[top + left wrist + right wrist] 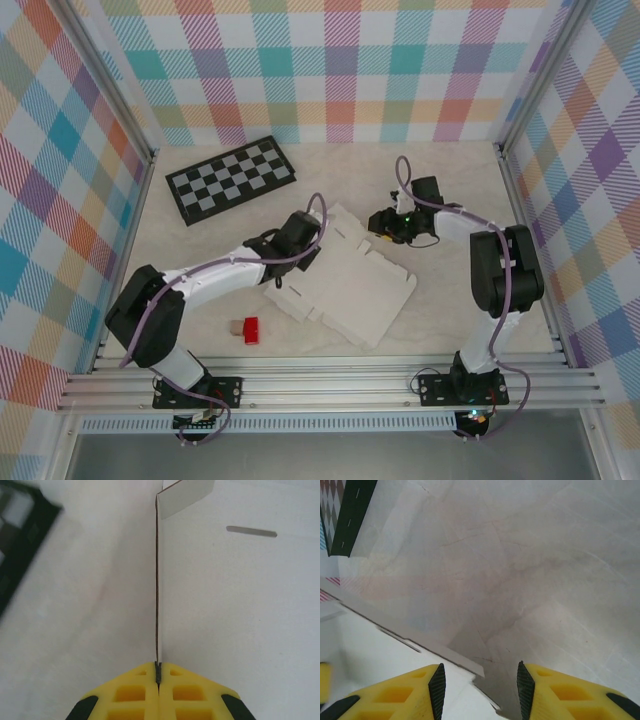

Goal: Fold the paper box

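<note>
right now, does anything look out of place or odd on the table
A small red block and a tan one lie loose near the left arm, apart from the paper box; they look stray. The checkerboard sits skewed.

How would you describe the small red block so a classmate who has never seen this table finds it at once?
On the pale table, find the big white paper box. Between its left corner and the near metal rail sit two little blocks side by side. The red block is the right-hand one; the tan block beside it is pale.
</note>
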